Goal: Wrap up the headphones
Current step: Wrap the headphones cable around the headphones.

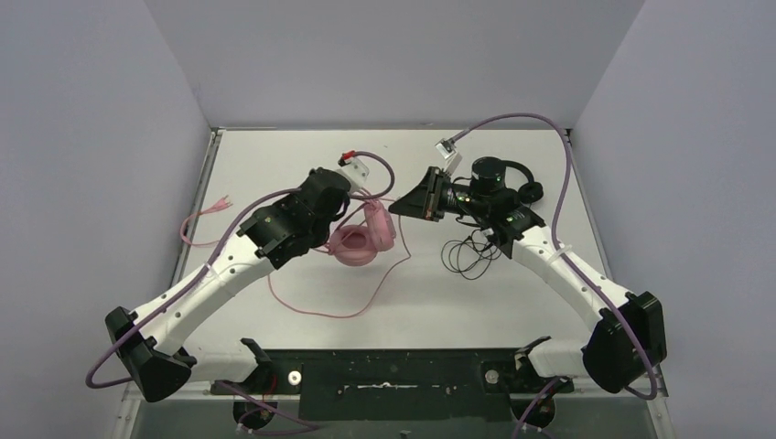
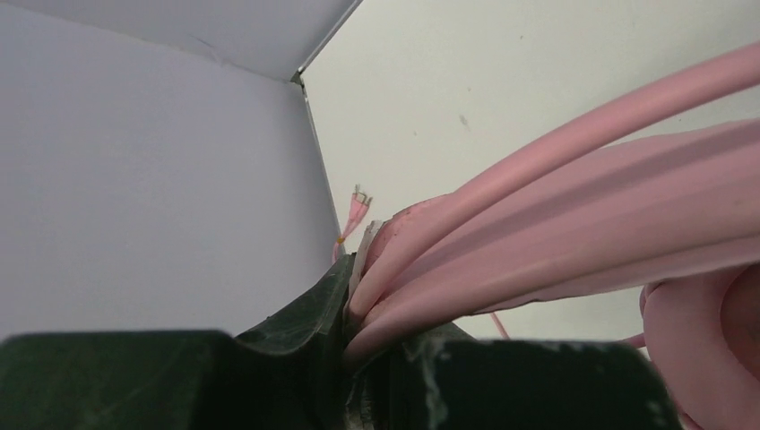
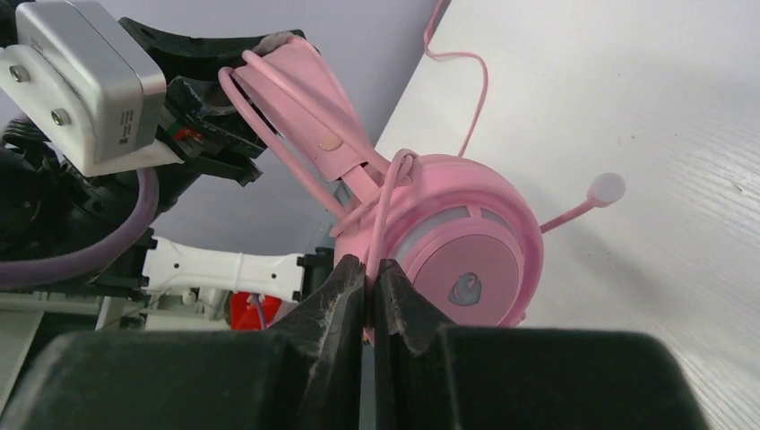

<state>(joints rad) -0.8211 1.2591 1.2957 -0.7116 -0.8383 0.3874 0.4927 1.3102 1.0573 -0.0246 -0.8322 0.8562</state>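
- While the left hand [image 2: 358, 313] is clamped on the headband of the pink headphones [image 1: 361, 240], holding them near the middle of the desk [image 1: 274, 155], the right hand [image 3: 370, 269] is pinched shut on the pink cable [image 3: 384, 215] just beside the earcup.
- Risk: several cable turns lie over the headband at the left hand's grip. Too hard a pull by the right hand, or a drop in tension, may let them slide off or go slack.
- Risk: a long slack run [image 1: 320, 308] trails toward the near edge, with its plug end [image 1: 218, 205] by the left edge. It may snag on the left arm during winding.
- Risk: the microphone boom [image 3: 606, 188] juts out and could catch a turn.
- The black headphones [image 1: 529, 192] lie toward the far right corner, partly hidden behind the right arm. Their black cable [image 1: 467, 256] lies loose and is not yet wrapped.
- Hard to make out: the top view hides the left hand's fingertips, the second pink earcup is cut off in the wrist views, and the turns cannot be counted.
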